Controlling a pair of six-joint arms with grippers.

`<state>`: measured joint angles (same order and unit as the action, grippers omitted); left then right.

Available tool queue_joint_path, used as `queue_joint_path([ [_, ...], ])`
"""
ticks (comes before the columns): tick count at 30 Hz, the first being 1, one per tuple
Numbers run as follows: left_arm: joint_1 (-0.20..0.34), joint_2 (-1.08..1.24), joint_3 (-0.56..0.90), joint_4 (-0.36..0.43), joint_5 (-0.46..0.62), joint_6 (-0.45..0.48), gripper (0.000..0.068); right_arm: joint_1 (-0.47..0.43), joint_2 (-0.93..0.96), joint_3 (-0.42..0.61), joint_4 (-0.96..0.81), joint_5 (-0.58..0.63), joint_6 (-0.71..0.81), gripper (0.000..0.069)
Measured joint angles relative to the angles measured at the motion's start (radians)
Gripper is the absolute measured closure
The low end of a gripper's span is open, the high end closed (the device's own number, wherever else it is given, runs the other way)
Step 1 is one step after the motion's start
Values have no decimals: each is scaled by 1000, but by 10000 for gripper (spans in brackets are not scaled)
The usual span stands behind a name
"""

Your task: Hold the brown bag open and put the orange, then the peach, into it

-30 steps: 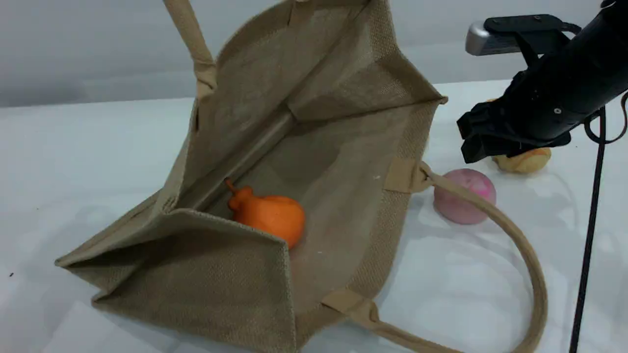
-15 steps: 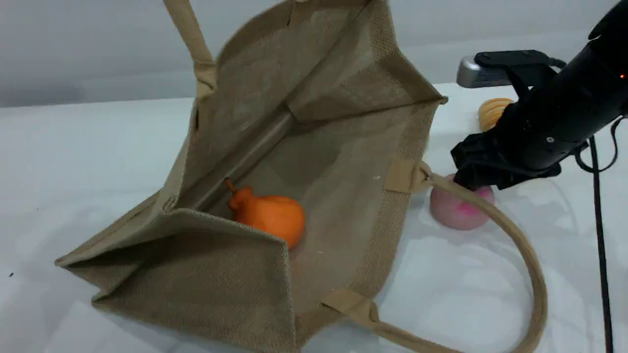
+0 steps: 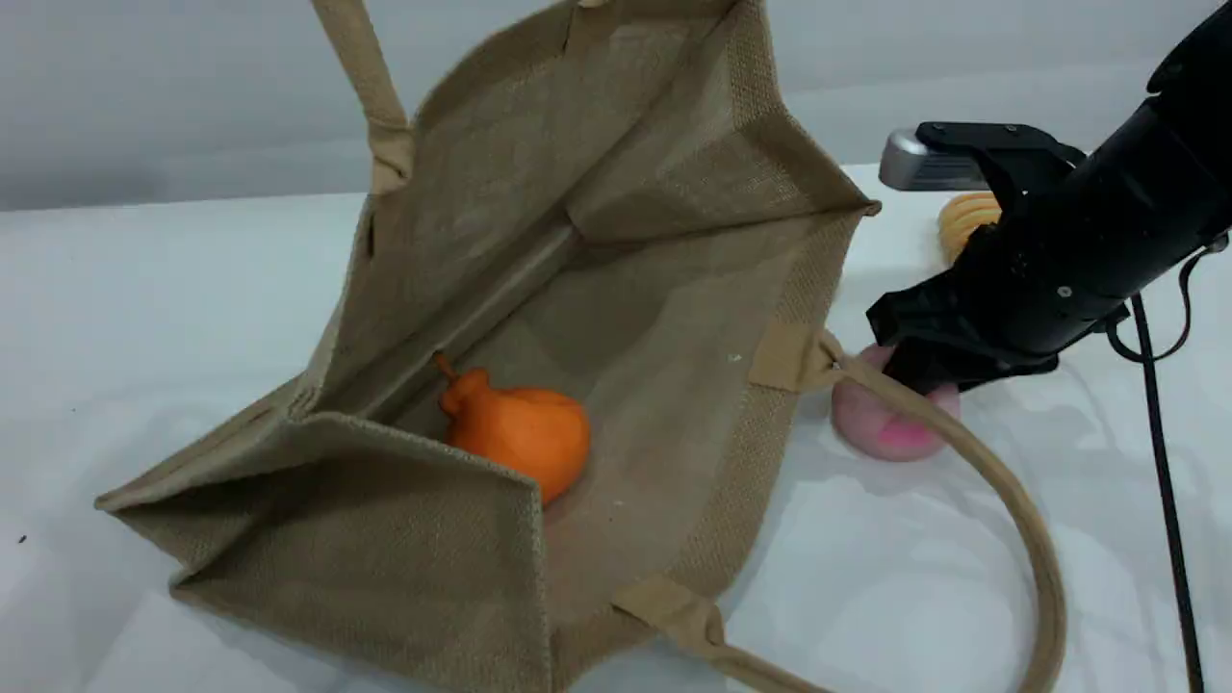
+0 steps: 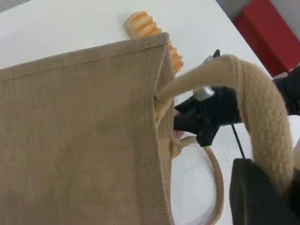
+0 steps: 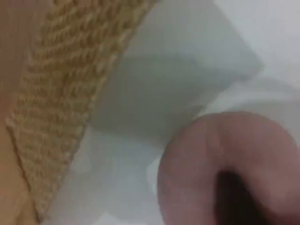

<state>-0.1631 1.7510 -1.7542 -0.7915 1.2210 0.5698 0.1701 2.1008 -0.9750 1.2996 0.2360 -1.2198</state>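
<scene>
My right gripper is pressed down over the top of the peach. I cannot tell whether its jaws have clamped on the fruit or only straddle it. The peach sits on the table, right of centre, just outside the bag's mouth, with the lower handle crossing in front of it.

My left gripper is clenched on the upper handle, holding up the brown bag. The bag's mouth gapes toward the right and its base lies at lower left.

The orange lies inside the bag, with its stem pointing to the upper left.

The right arm slopes down from the upper right edge, passing in front of a bread loaf.
</scene>
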Motion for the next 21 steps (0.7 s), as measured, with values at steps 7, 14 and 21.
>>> queue_joint_path([
  [7,0,0,0,0,0,1,600,-20,-60,0,-5,-50,3,671],
  [14,0,0,0,0,0,2,600,-118,-240,1,-41,-25,54,671],
  [21,0,0,0,0,0,5,600,-149,-407,1,-138,176,156,671],
])
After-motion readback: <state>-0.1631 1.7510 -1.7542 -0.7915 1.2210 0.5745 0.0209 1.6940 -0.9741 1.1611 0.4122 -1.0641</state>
